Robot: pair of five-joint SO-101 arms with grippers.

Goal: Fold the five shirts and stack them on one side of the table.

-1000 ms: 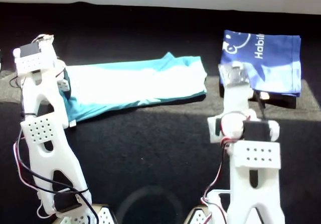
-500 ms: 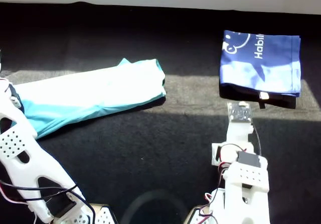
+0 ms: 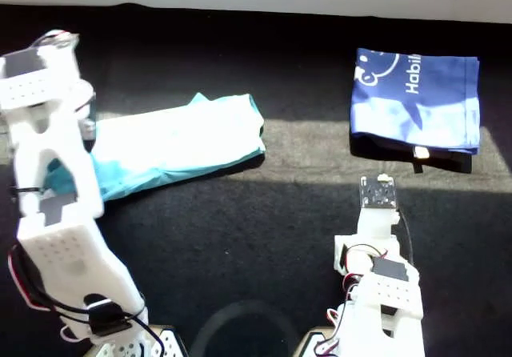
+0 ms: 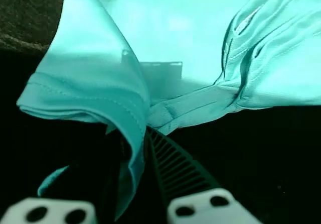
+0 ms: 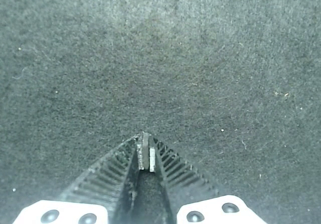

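Two folded shirts look finished to me, a blue shirt [image 3: 416, 101] lying on top of a dark shirt [image 3: 376, 149] at the far right of the black table [image 3: 264, 237]. That would leave three of the five to do. One of those, a turquoise shirt [image 3: 180, 141], lies on the left as a long narrowed strip, half folded at best, with the left gripper [image 4: 143, 133] pinched tight on a fold at its edge. The right gripper [image 5: 145, 156] rests on bare tabletop near the stack, its fingers pressed together with nothing between them.
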